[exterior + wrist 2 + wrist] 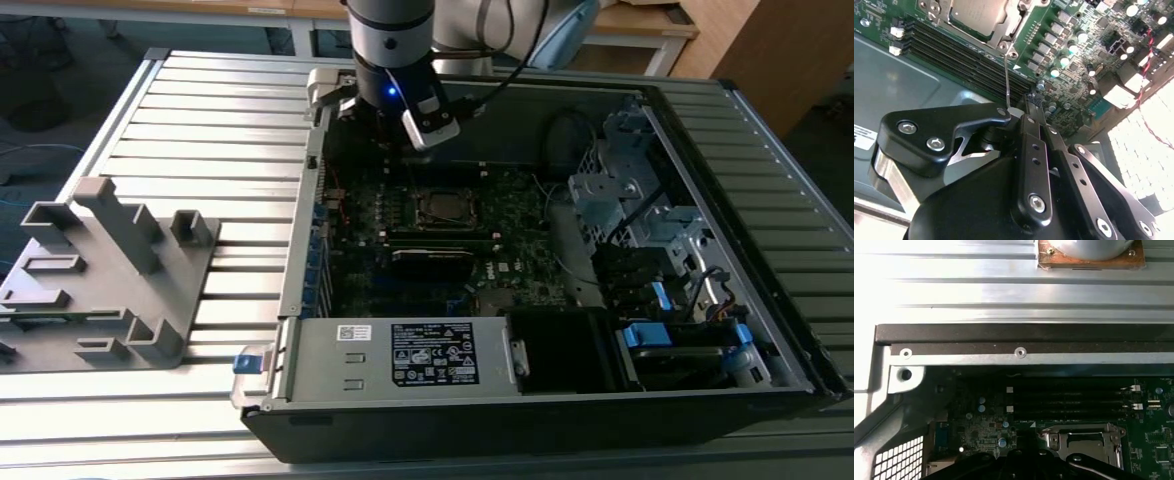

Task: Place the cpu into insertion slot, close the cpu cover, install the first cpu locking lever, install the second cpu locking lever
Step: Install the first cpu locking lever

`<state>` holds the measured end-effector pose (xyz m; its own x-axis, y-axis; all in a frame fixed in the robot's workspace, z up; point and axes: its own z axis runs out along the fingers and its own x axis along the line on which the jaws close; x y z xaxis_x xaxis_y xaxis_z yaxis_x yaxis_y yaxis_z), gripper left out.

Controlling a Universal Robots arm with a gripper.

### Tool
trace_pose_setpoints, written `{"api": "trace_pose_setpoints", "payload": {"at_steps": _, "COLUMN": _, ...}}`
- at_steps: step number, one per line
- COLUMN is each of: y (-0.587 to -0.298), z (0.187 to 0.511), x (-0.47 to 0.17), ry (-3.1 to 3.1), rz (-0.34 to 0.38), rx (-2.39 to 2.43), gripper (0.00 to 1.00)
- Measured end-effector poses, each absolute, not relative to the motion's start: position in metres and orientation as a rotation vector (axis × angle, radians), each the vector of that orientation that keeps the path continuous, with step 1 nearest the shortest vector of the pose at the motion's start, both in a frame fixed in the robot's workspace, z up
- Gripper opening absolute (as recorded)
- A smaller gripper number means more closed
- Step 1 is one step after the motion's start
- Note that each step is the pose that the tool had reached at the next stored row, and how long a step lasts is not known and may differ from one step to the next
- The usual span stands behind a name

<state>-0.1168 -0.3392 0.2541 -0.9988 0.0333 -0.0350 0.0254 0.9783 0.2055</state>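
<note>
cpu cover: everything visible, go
The cpu cover is a thin silvery metal frame with a large central window, apparently lying flat over the cpu, whose dull grey face shows through it. It sits on the green motherboard beside black memory slots. A thin wire lever runs from its corner toward the tool.

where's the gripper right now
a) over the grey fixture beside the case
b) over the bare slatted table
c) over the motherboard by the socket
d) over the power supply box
c: in the second wrist view the gripper sits at the end of the thin lever running from the socket, and the exterior view puts it inside the case over the motherboard.
</note>
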Motion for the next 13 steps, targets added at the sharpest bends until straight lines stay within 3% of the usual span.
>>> {"api": "trace_pose_setpoints", "payload": {"at_steps": 13, "y": -0.339, "z": 0.254, "x": -0.087, "ry": 3.088, "rz": 0.321, "rx": 0.046, "gripper": 0.11}}
